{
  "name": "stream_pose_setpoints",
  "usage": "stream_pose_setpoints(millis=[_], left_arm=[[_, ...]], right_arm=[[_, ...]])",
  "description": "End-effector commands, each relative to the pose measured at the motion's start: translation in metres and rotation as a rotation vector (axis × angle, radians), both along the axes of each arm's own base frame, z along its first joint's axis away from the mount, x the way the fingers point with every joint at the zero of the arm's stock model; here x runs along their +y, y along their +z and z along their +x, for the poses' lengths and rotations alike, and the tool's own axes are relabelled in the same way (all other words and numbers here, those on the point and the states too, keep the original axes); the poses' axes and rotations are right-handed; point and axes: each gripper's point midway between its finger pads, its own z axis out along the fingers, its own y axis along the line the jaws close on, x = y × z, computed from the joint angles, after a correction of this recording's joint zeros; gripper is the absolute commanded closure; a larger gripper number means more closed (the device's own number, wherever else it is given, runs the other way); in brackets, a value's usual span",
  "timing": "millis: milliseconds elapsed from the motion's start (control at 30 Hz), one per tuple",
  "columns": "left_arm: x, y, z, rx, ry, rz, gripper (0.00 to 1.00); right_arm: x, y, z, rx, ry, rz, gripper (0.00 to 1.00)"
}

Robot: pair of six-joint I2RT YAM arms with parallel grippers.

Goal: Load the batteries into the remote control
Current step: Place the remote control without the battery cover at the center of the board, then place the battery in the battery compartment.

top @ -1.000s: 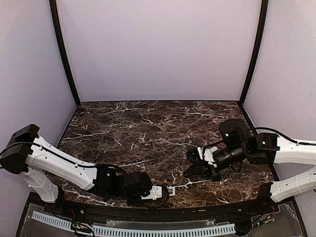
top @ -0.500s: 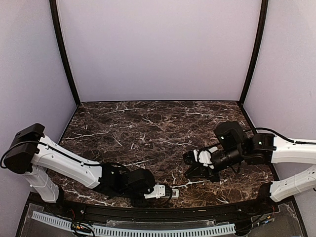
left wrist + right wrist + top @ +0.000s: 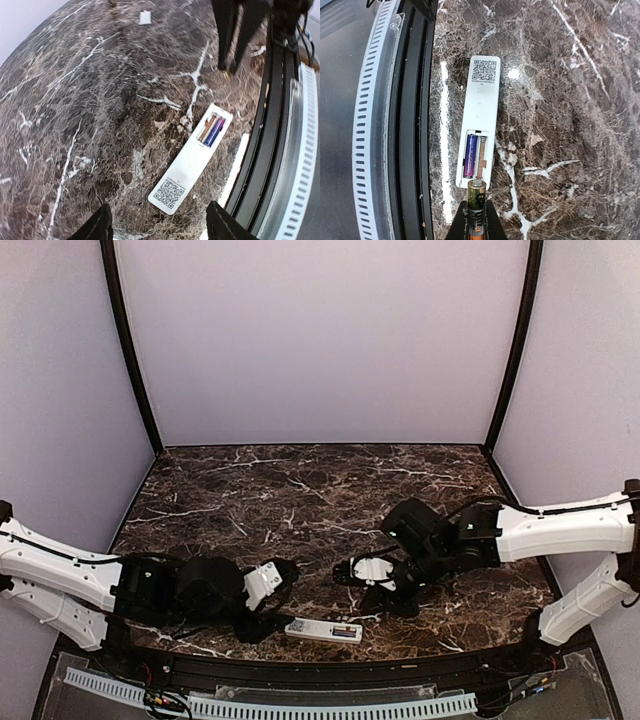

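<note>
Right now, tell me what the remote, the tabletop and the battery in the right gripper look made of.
Remote: looks like white plastic, matte, with a printed code label and a moulded recess.
Tabletop: dark brown marble-look surface, white veins, glossy glare spots; stone or laminate, cannot tell.
Battery: seems metal-cased with a shiny wrap; its cap glints.

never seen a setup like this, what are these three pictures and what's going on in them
Two white robot arms are bolted to a dark marble table. The wide picture looks down from above; the other two come from cameras on each arm's wrist. A white remote control lies back up near the front edge, its compartment open with one battery inside. The right tool pinches a second battery just short of that compartment. The left tool is open and empty, above the remote.
</note>
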Motion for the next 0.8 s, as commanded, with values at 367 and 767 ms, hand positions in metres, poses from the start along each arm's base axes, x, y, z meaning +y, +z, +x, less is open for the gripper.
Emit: stream_pose_setpoints(millis=[367,767], left_arm=[[0.052,-0.013,0.017,0.082,0.312,-0.079,0.38],[0.044,-0.025,0.016,0.077,0.285,-0.014,0.38]], right_arm=[[0.024,-0.060,-0.013,0.256,-0.097,-0.364,1.00],[0.023,-0.073,-0.008,0.243,-0.129,-0.423,1.00]])
